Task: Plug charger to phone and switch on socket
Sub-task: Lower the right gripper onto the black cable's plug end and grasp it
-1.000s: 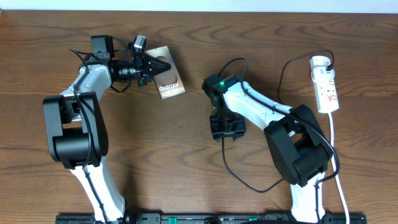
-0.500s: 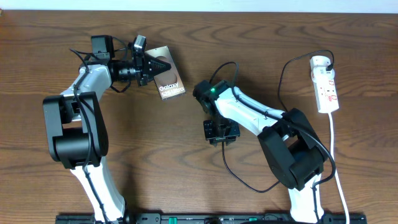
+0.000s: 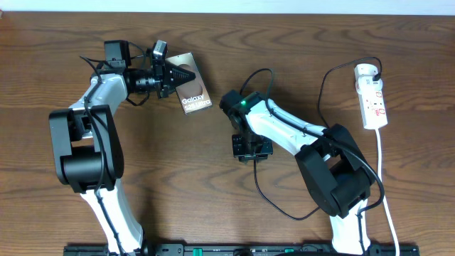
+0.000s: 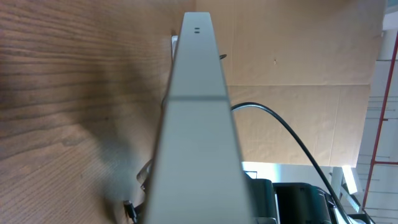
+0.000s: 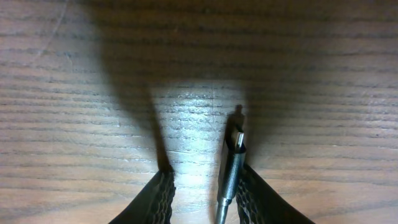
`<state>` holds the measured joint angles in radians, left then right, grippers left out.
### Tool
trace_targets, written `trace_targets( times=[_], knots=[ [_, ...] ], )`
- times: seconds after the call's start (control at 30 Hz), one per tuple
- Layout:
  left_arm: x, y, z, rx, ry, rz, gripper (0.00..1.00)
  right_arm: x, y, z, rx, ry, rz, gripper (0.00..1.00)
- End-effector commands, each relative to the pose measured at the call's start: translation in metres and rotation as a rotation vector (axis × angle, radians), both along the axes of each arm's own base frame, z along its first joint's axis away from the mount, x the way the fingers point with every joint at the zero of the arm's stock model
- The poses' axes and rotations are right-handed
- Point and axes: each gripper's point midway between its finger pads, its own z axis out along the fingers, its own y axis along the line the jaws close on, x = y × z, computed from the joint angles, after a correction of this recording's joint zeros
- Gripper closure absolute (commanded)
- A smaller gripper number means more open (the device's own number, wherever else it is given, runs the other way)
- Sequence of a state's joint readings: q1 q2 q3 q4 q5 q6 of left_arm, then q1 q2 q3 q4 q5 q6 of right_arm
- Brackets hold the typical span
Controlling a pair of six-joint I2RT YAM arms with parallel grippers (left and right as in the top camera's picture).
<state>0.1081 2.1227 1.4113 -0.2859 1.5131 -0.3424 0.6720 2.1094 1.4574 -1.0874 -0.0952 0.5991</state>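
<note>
The phone, bronze with white "Galaxy" lettering, is held tilted at the back left by my left gripper, which is shut on its edge. In the left wrist view its grey edge fills the middle. The charger, a thin black cable, loops from the socket to my right gripper. In the right wrist view the right gripper is open and low over the table. The charger's small plug tip lies between the fingers, against the right one. The charger's black plug sits at the socket's far end.
The socket's thick white cord runs down the right side toward the front edge. The black cable arcs over the table between the right arm and the socket. Both arm bases stand at the front.
My right arm has swung left, carrying its gripper a little left over the cable tip. The left arm and phone have not moved.
</note>
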Motion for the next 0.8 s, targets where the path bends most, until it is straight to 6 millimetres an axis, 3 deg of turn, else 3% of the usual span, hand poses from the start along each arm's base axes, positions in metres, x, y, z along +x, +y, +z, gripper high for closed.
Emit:
trace_targets(
  times=[0.0, 0.23, 0.47, 0.77],
  knots=[
    [-0.0033, -0.0019, 0.0126, -0.036, -0.032, -0.024, 0.93, 0.0040, -0.0045, 0.0013, -0.030, -0.035, -0.019, 0.71],
    [-0.0033, -0.0020, 0.0126, -0.036, -0.032, -0.025, 0.92, 0.0057, -0.0072, 0.0012, -0.046, -0.046, -0.021, 0.73],
    [-0.0030, -0.0020, 0.0121, -0.033, -0.032, -0.023, 0.93, 0.0049, -0.0078, 0.0012, -0.049, -0.043, -0.022, 0.87],
    [-0.0027, -0.0019, 0.0114, -0.030, -0.031, -0.021, 0.93, 0.0047, -0.0078, 0.0012, -0.049, -0.042, -0.022, 0.86]
  ],
)
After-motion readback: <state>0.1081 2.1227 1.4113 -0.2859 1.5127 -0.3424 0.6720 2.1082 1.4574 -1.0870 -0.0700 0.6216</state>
